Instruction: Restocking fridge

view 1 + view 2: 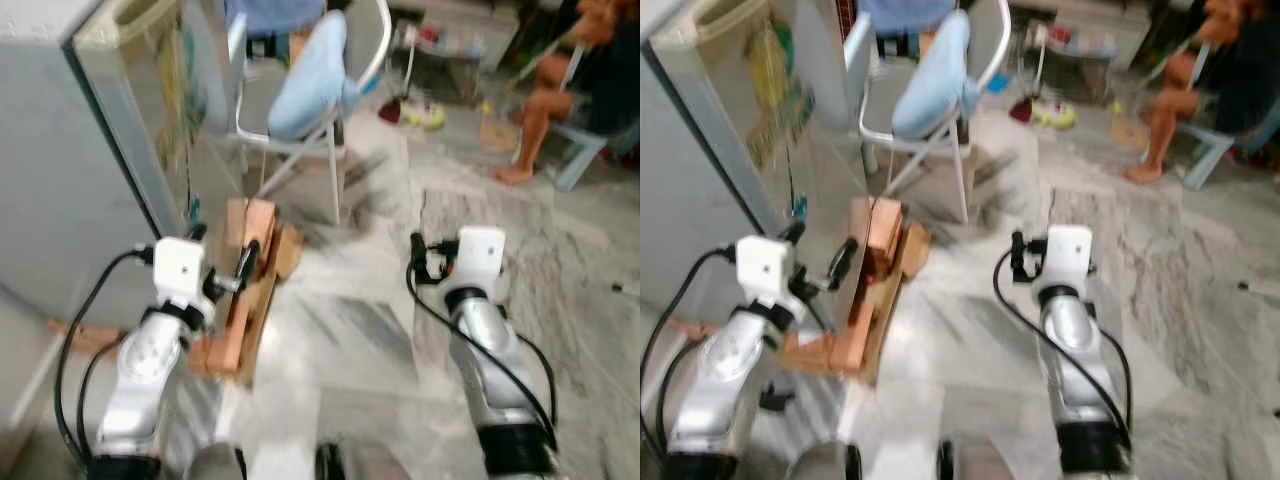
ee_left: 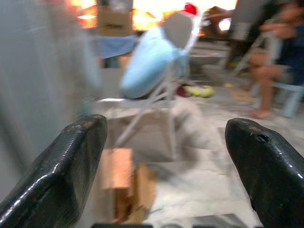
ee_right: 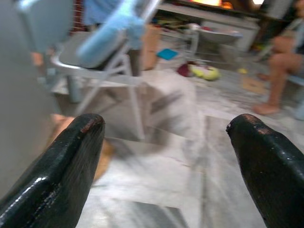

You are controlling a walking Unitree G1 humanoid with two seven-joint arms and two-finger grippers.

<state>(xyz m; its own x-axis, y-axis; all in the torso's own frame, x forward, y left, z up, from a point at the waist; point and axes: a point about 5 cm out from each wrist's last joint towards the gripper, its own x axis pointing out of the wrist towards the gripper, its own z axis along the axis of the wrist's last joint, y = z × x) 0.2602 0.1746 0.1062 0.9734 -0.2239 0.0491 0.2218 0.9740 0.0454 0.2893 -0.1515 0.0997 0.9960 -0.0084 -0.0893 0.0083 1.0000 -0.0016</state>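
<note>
Here, items run from largest to smallest; the head views are blurred.

Floor (image 1: 560, 300): pale marbled stone, under both arms and stretching ahead of both sets of fingers.

Fridge (image 1: 60, 170): grey cabinet, the task's thing, standing to the outer side of the left gripper; its door, carrying a colourful sticker, is seen edge-on just beyond the left fingers. Whether the door is open or closed cannot be told.

Person (image 1: 560, 90): seated on a pale blue stool, far ahead of the right gripper's jaws and to their outer side, a bare foot on the floor.

Chair (image 1: 310, 90): white metal folding frame with a grey back and a light blue cushion against it, well ahead of both jaws and between their lines of sight.

Wooden blocks (image 1: 250, 290): a low stack of orange-brown pieces on the floor at the foot of the fridge, just beyond and below the left jaws.

Left gripper (image 2: 164, 166): raised before the fridge; jaws spread wide, nothing between them.

Right gripper (image 3: 166, 161): held over bare floor, well apart from the left; jaws spread wide, nothing between them.
</note>
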